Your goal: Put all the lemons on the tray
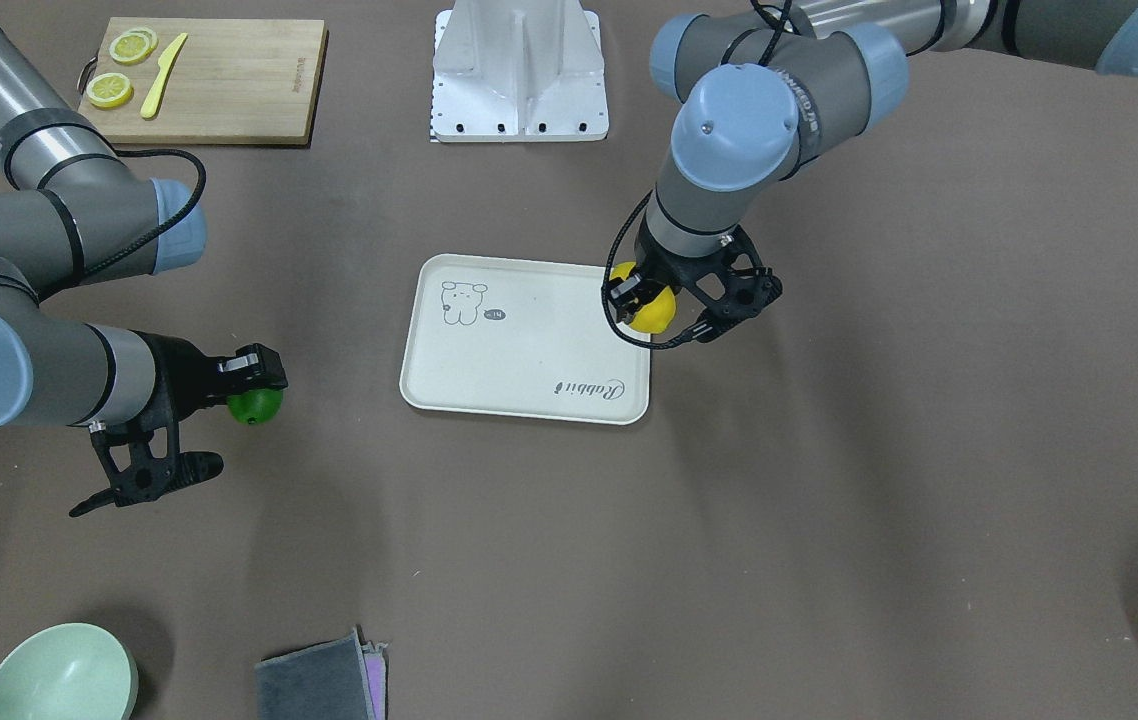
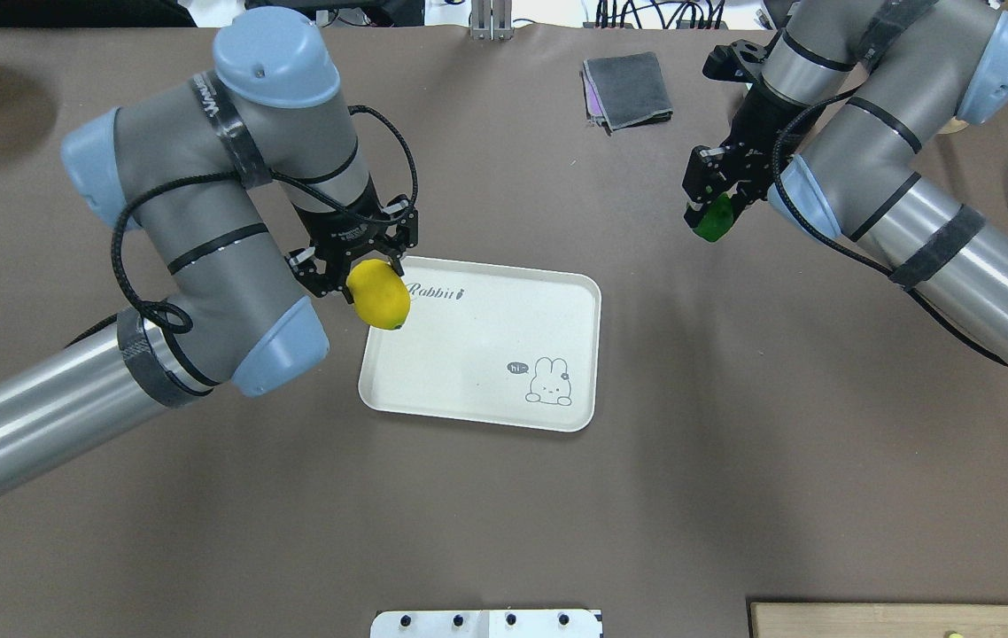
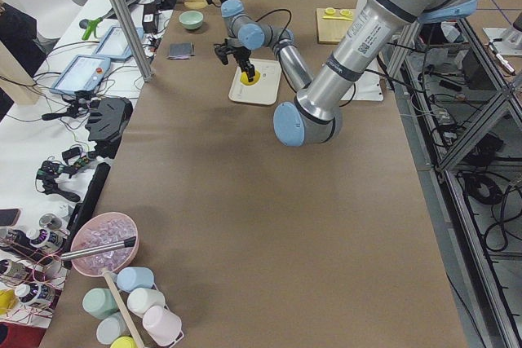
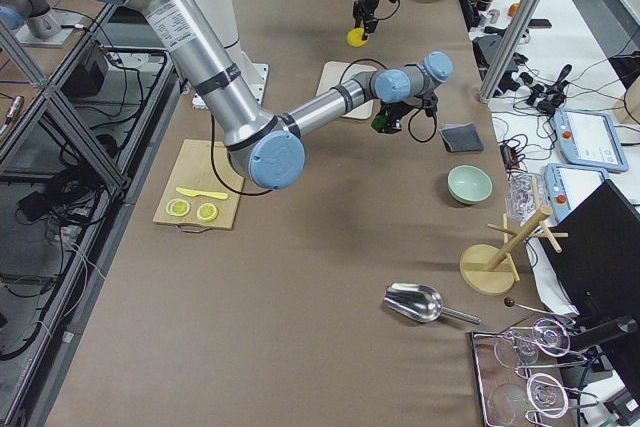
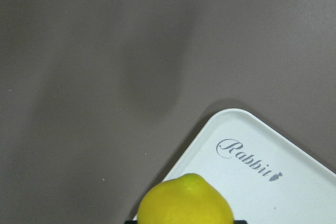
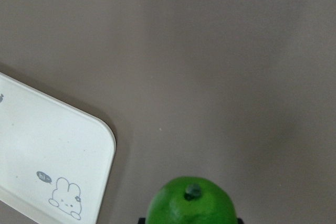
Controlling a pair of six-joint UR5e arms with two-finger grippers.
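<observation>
My left gripper [image 2: 362, 266] is shut on the yellow lemon [image 2: 379, 297] and holds it above the corner of the cream-white tray [image 2: 486, 354] beside the "Rabbit" script. The same lemon shows in the front view [image 1: 651, 308] and in the left wrist view [image 5: 185, 201]. My right gripper [image 2: 712, 208] is shut on the green lemon [image 2: 715, 219] and holds it above the bare table, well to the side of the tray. It shows in the front view [image 1: 255, 405] and the right wrist view [image 6: 192, 203]. Nothing lies on the tray [image 1: 529, 370].
A wooden cutting board [image 1: 229, 90] with lemon slices [image 1: 110, 90] and a yellow knife [image 1: 163, 75] lies at the robot's right. A green bowl [image 1: 59, 675] and a grey cloth [image 1: 324, 685] sit at the far edge. A white mount [image 1: 521, 75] stands by the base.
</observation>
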